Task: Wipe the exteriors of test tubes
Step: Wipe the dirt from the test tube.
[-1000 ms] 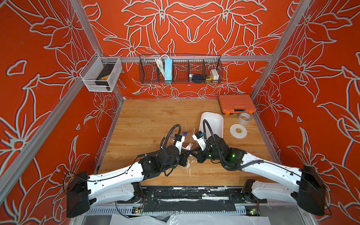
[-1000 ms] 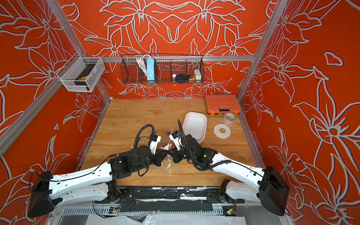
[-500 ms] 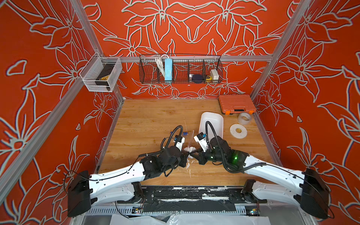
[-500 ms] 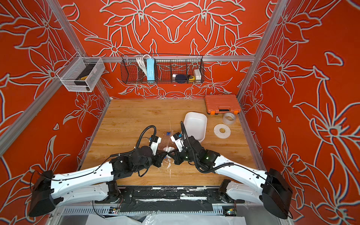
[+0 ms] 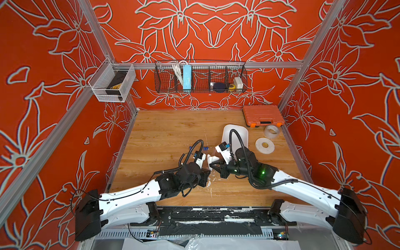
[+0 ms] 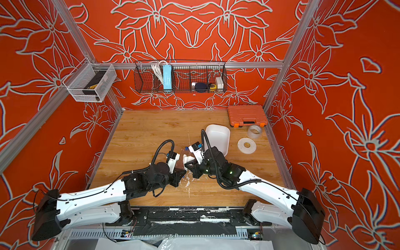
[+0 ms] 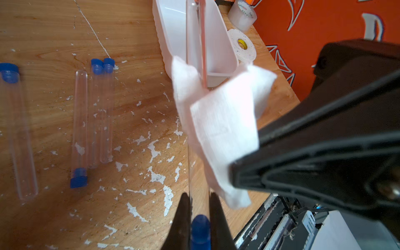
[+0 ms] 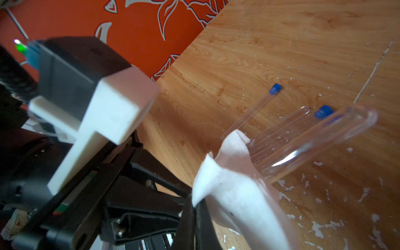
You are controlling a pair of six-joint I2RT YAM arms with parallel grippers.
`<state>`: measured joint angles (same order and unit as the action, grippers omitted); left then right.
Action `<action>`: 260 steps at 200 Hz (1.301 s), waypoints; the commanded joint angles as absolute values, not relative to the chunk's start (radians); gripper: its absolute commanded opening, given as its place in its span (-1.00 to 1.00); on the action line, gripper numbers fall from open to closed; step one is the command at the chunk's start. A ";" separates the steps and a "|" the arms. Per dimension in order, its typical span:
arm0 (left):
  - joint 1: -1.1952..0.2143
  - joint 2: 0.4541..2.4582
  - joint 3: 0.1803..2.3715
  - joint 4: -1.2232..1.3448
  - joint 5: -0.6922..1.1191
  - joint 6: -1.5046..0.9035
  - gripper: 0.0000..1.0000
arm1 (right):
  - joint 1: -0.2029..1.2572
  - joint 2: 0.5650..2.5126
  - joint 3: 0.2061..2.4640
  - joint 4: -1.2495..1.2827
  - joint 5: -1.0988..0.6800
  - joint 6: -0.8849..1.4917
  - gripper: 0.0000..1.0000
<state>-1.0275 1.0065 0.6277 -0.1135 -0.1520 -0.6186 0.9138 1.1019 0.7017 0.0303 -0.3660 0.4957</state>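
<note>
Mid-wipe above the table [image 7: 43, 32]: the left tool [image 7: 200, 205] is clamped on the held tube [image 7: 193, 39] just above its blue cap, with the clear shaft jutting free towards the white tray [image 7: 218, 43]. The right tool [image 8: 193, 207] is pinched together on a fold of tissue [image 8: 233, 194] that lies against the middle of the shaft and seems to wrap partway round it. Four more test tubes [image 7: 80, 127] lie loose on the table beside the work, two of them touching side by side. The grip looks like the weak point: smooth plastic is held at one end only, so a sideways push or a hard drag from the tissue could lever the held tube round in the jaws or pull it out. It could then drop among the loose test tubes and scatter them, or roll towards the table's front edge. The tissue is caught only by a fold and could slip free under the same drag, leaving bare jaws to scrape the plastic. The two tools also work close together, so a small misjudged stroke might knock one against the other
</note>
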 commanded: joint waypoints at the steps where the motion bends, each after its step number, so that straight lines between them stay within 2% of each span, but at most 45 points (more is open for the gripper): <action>1: -1.026 0.954 0.621 -0.107 -0.153 -0.628 -0.83 | 0.911 1.105 0.711 0.029 -0.397 0.482 -1.00; 58: -1.026 0.960 0.623 -0.086 -0.161 -0.625 -0.82 | 0.922 1.068 0.614 0.098 -0.440 0.539 -1.00; 168: -1.026 1.028 0.646 -0.038 -0.169 -0.617 -0.82 | 1.008 1.137 0.550 0.252 -0.428 0.613 -1.00; 216: -1.026 1.023 0.647 -0.067 -0.162 -0.616 -0.82 | 1.004 1.102 0.597 0.129 -0.343 0.540 -1.00; 260: -1.026 1.012 0.620 -0.059 -0.107 -0.613 -0.82 | 0.957 1.132 0.654 0.080 -0.373 0.492 -1.00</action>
